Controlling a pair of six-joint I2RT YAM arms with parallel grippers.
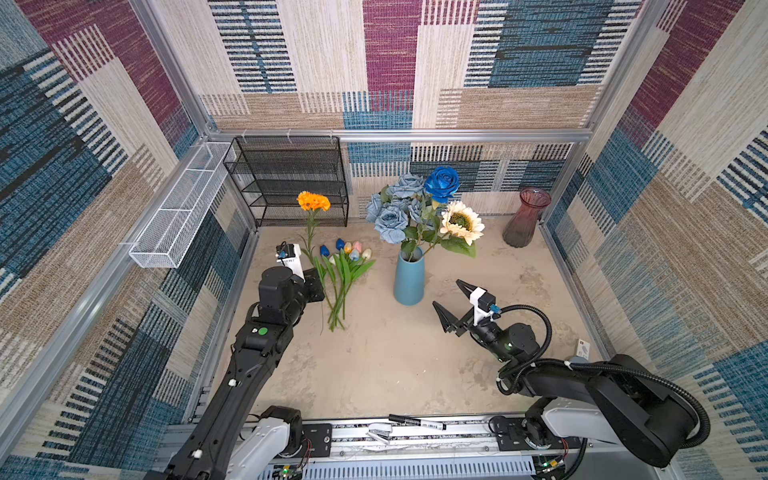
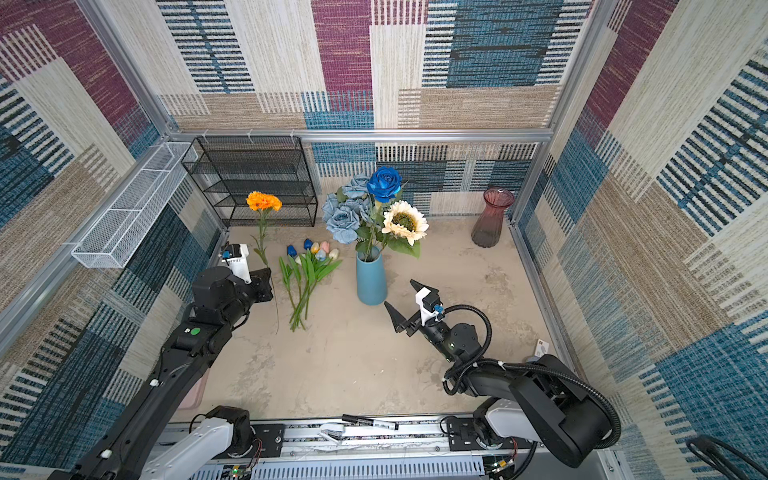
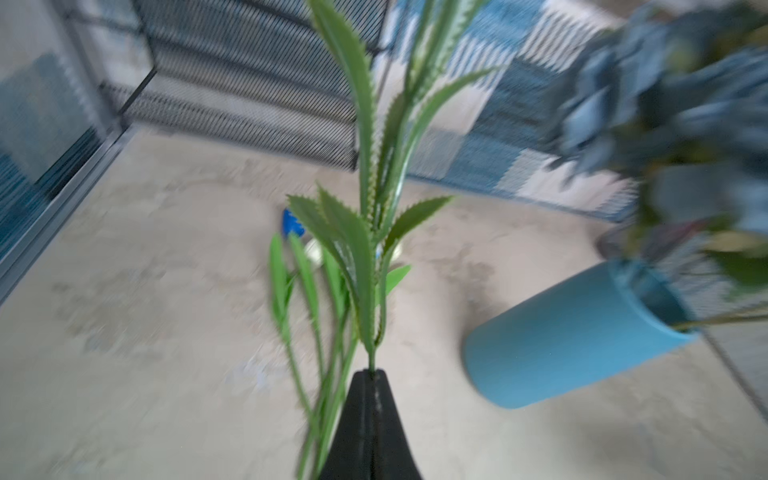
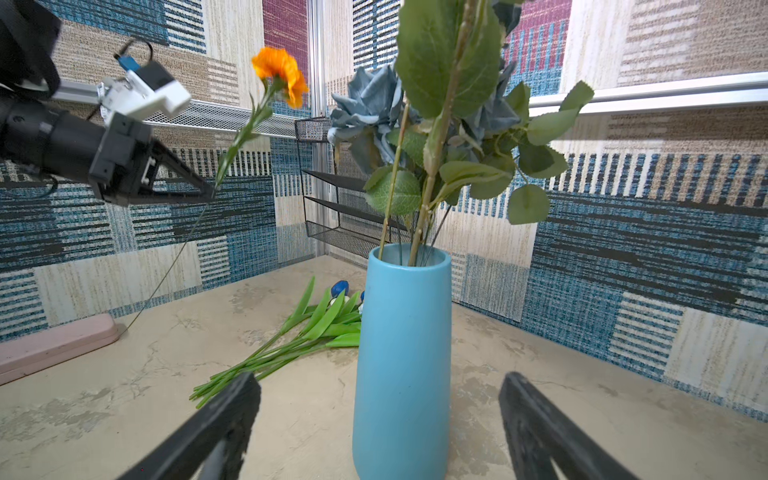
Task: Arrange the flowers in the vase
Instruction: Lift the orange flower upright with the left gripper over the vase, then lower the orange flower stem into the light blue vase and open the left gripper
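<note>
A black rack (image 1: 286, 183) is noted at the bench's (image 1: 395, 365) back-left corner, a purple vase (image 1: 525, 218) back-right, and a marker (image 1: 417, 422) beside the front edge.

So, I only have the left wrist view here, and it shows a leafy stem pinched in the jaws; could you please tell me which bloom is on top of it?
Observer: It is the orange marigold; the left gripper is shut on its stem, well below the bloom.
Operator: Thank you. Where is the other arm, please?
Observer: The right gripper is open and empty, close to the blue vase, with its jaws pointing towards it.
Operator: And what is in that vase? It is blurred for me.
Observer: Dusty-blue roses, one bright blue rose and a cream sunflower.
</note>
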